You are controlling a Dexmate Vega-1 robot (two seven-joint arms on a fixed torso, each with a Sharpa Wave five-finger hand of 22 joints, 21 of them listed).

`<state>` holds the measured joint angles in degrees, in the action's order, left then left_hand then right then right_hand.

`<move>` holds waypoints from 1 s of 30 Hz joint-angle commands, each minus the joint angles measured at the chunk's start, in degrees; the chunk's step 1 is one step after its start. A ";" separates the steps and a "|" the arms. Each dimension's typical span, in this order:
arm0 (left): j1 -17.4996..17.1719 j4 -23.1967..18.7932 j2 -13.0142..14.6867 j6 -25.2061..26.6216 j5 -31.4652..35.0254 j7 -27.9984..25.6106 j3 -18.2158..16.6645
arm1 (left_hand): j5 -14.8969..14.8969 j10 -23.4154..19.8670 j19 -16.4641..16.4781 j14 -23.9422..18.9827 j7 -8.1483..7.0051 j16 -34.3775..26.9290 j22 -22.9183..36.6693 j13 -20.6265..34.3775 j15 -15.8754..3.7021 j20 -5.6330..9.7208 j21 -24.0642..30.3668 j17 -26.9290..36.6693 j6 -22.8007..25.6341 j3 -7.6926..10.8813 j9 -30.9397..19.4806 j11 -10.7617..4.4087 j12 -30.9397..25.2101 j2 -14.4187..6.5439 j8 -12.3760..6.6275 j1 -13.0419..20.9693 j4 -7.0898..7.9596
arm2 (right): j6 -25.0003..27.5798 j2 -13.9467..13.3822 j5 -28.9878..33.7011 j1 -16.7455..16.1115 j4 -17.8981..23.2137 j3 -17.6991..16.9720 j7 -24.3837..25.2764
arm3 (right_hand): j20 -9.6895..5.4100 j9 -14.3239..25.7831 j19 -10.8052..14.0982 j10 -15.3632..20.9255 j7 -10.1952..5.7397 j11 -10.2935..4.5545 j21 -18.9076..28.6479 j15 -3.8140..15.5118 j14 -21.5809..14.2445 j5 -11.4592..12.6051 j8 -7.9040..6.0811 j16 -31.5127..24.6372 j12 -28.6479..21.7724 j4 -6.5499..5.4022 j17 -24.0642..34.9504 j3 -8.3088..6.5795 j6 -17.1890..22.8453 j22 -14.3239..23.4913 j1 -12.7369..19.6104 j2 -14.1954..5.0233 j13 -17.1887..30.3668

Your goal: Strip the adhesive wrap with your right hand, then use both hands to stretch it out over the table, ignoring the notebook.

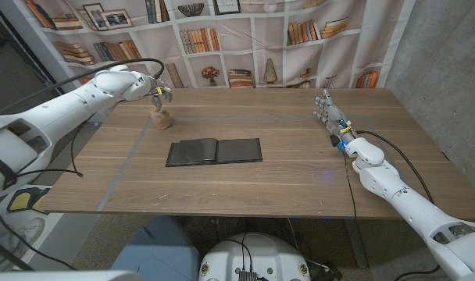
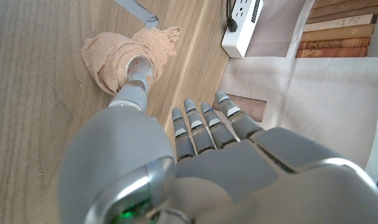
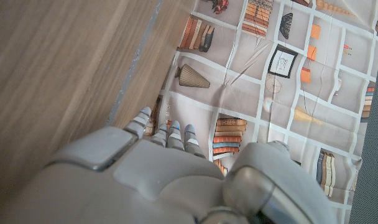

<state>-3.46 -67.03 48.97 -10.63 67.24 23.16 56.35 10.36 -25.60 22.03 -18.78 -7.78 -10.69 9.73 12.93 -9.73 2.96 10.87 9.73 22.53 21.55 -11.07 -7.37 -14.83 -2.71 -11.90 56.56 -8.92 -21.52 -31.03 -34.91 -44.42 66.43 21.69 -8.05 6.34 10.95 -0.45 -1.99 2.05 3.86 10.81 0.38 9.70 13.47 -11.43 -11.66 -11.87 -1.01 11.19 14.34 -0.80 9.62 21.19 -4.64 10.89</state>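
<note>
**Left hand over the wrap, right hand apart at the table's far right**

In the head view the wrap (image 1: 161,119) stands as a tan roll on the table (image 1: 300,168), far left, with the left hand (image 1: 158,91) directly above it; whether they touch is hard to judge from there; the left wrist view is clearer: the thumb (image 2: 134,92) reaches to the roll's open core, while the other fingers (image 2: 204,124) lie straight and side by side off the wrap (image 2: 124,59), so nothing shows a full grip; loose crumpled wrap spreads round the roll. That view also shows a white power strip (image 2: 242,28) past the table edge, which the head view lacks.

The right hand (image 1: 332,117) stands on edge at the far right, fingers straight, holding nothing; its wrist view shows only fingertips (image 3: 170,134) past the hand's back (image 3: 145,180), over the table edge.

The notebook (image 1: 214,151) lies open and dark mid-table, well apart from both hands; a bookshelf-print backdrop (image 1: 245,39) hangs behind.
</note>
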 commanded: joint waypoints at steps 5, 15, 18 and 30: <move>2.16 3.45 -2.23 1.04 -1.31 1.58 1.62 | 0.02 -0.34 0.66 -0.59 0.04 -0.25 0.30 0.10 0.01 -0.42 0.48 0.26 0.33 -0.20 -0.15 0.17 -0.08 -0.84 0.19 0.20 -0.02 | 0.48 -0.22 -0.01 0.00 0.15 -0.02 0.16 | 0.14 0.04 0.20 0.25 0.07 -0.22 0.01 0.42 1.28 -0.31 -0.07 0.06 0.17 0.18 0.15 -0.15 -0.11 0.15 0.21 -0.38 0.23; 4.30 6.69 -4.14 0.78 -1.30 2.16 3.87 | 0.05 -0.18 0.83 -0.50 0.28 -0.19 0.33 0.14 0.13 -0.34 0.55 0.29 0.32 -0.03 -0.17 0.30 0.07 -1.71 0.26 0.78 -0.11 | 0.78 0.08 -0.08 0.71 -0.71 0.21 -0.28 | 0.15 0.04 0.17 0.20 0.05 -0.27 -0.01 0.40 1.32 -0.33 -0.03 0.09 0.20 0.27 0.13 -0.22 -0.14 0.15 0.32 -0.41 0.24; 4.85 7.57 -4.48 0.62 -1.31 1.87 4.62 | -0.01 -0.13 0.81 -0.44 0.40 -0.14 0.34 0.16 0.16 -0.32 0.54 0.28 1.51 -0.08 -0.19 0.36 0.13 -1.93 -0.17 0.96 -0.16 | 0.90 0.05 -0.08 0.74 -0.70 0.26 -0.36 | 0.15 0.04 0.14 0.21 0.04 -0.27 -0.02 0.41 1.30 -0.34 -0.03 0.09 0.20 0.29 0.13 -0.23 -0.14 0.15 0.35 -0.41 0.24; 5.87 9.60 -5.16 0.53 -2.08 0.96 6.56 | -0.12 -0.25 0.80 -0.41 0.27 -0.07 0.35 0.19 0.19 -0.38 0.55 0.22 2.47 -0.36 -0.24 0.17 0.16 -1.95 -0.40 1.15 -0.26 | 1.33 0.28 0.09 1.32 -1.02 0.52 -0.31 | 0.14 0.04 0.14 0.18 0.05 -0.42 -0.02 0.42 1.36 -0.37 0.02 0.13 0.22 0.38 0.12 -0.29 -0.18 0.16 0.44 -0.44 0.24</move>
<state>1.33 -59.58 44.70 -9.85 65.87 24.78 61.22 10.37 -25.59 22.52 -19.05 -7.47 -10.69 10.03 12.92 -9.61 2.46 10.87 9.73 24.26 21.31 -11.06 -7.37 -14.83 -4.23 -11.91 57.60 -9.16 -20.57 -30.95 -34.96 -43.67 65.79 21.95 -8.23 6.34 10.95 -0.46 -1.67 2.05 3.55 10.81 0.37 9.70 13.01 -11.43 -11.66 -11.87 -0.71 11.20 14.05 -0.81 9.62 21.19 -4.64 10.89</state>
